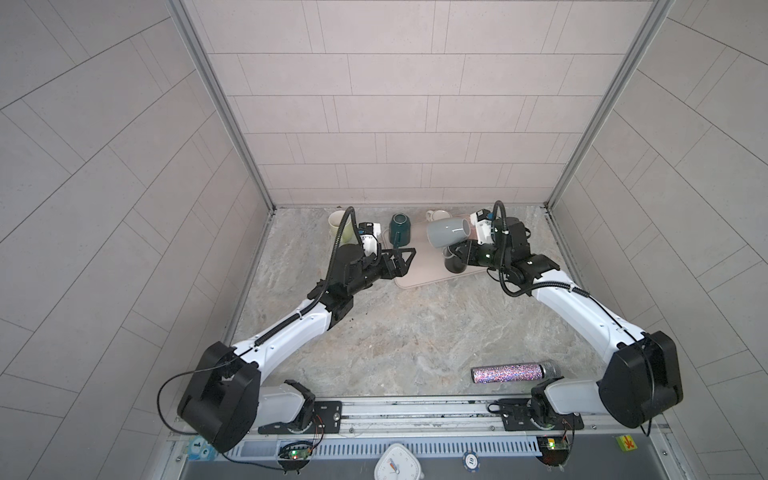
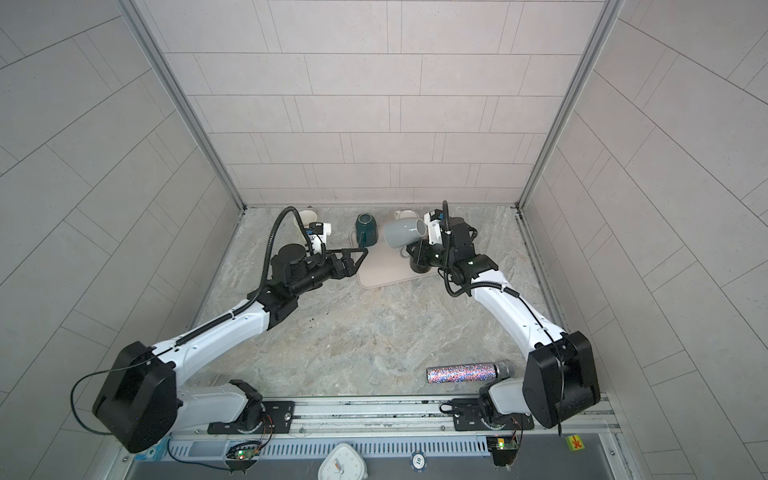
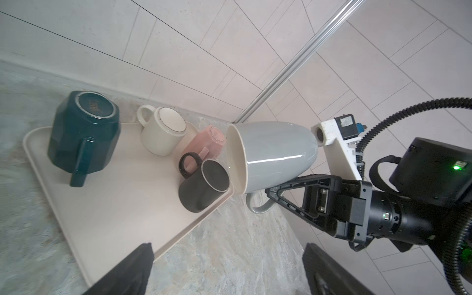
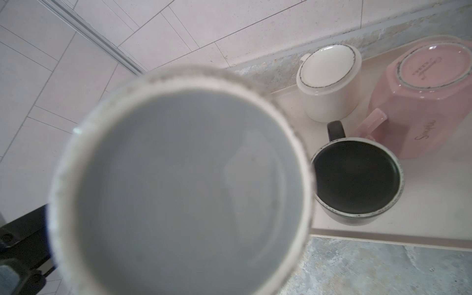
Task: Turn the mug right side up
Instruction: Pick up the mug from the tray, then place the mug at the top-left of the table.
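grey mug (image 1: 448, 232) held on its side above the tray (image 1: 419, 271), right end effector (image 3: 270, 193) clamped on its handle, left end effector (image 1: 408, 262) open nearby; best rolled slowly mouth-up, clear of the black mug (image 3: 204, 187).

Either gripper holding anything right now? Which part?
The right gripper grips the grey mug by its handle; mug lifted, on its side. The left gripper is open, empty.

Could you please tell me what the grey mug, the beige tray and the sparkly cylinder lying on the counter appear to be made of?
The grey mug: likely glazed ceramic; glossy, with a sharp light streak and a cream inside. The tray: probably matte plastic or silicone; smooth, no glare. The sparkly cylinder: glitter-coated shell; material beneath unclear.
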